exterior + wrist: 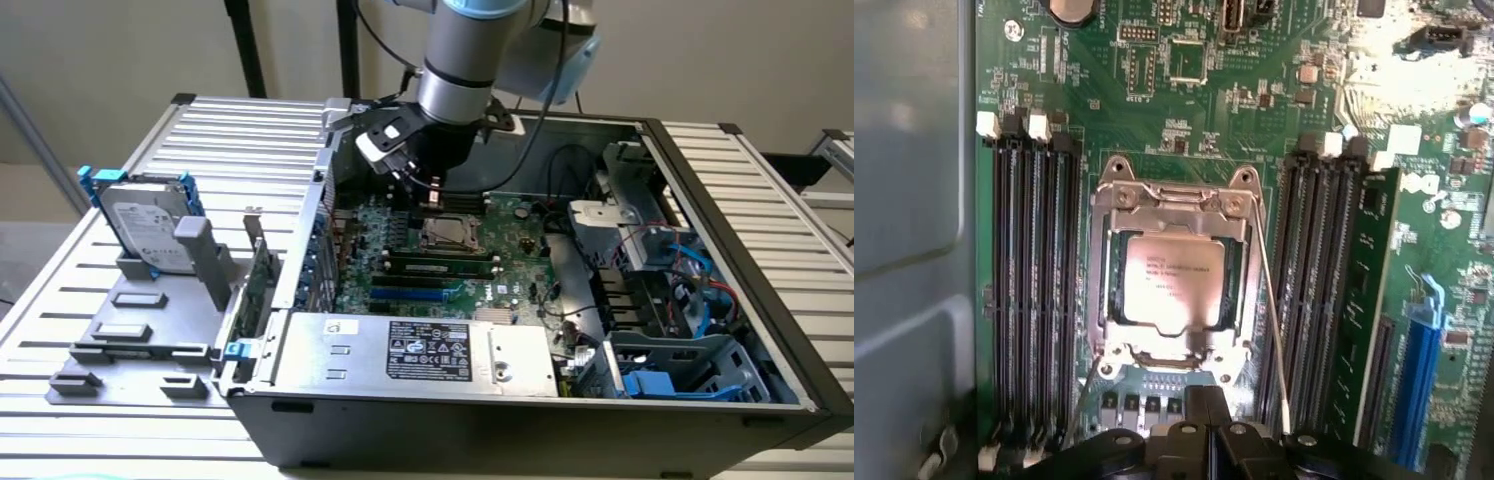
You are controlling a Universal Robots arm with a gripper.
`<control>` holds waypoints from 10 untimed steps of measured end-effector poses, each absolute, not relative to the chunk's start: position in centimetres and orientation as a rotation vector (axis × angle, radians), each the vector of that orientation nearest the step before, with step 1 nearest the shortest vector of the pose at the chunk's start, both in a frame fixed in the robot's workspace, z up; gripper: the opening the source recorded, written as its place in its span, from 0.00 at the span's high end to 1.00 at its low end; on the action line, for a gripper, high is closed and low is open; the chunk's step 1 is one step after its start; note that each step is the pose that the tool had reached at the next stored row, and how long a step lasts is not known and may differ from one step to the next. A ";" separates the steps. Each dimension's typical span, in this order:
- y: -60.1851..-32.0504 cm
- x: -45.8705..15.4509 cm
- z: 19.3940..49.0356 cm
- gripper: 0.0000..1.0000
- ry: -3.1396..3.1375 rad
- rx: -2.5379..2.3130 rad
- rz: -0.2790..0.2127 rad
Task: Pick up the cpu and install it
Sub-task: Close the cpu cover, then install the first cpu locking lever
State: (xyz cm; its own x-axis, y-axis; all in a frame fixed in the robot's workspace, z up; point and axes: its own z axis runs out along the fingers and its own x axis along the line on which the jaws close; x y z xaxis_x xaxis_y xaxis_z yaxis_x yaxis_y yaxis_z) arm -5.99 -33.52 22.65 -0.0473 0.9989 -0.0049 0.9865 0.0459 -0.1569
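Note:
The cpu (pixel 1172 280) lies flat in the motherboard socket, its silver-grey top with printed text showing inside the metal socket frame (pixel 1116 200). A thin socket lever (pixel 1269 300) runs along one side of it. In the exterior view the cpu (pixel 451 232) sits mid-board inside the open computer case. My gripper (pixel 434 195) hangs just above and behind it, reaching down into the case. In the wrist view its black fingers (pixel 1192 415) are pressed together, so my gripper (pixel 1206 402) is shut and holds nothing, a short way off the socket's edge.
Black memory slots (pixel 1029 290) flank the socket, and a green memory stick (pixel 1364 300) stands beside them. A silver power supply box with a black label (pixel 427 350) lies at the case front. A blue-framed hard drive (pixel 147 230) stands on the grey fixture (pixel 147 320) at the exterior view's left. Cables (pixel 694 270) crowd the right.

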 end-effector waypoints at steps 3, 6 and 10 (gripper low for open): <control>-33.7 -7.1 23.4 0.89 -2.194 -2.093 0.176; -33.7 -7.9 24.0 0.89 -2.194 -2.094 0.176; -33.7 -8.4 24.3 0.89 -2.179 -2.109 0.175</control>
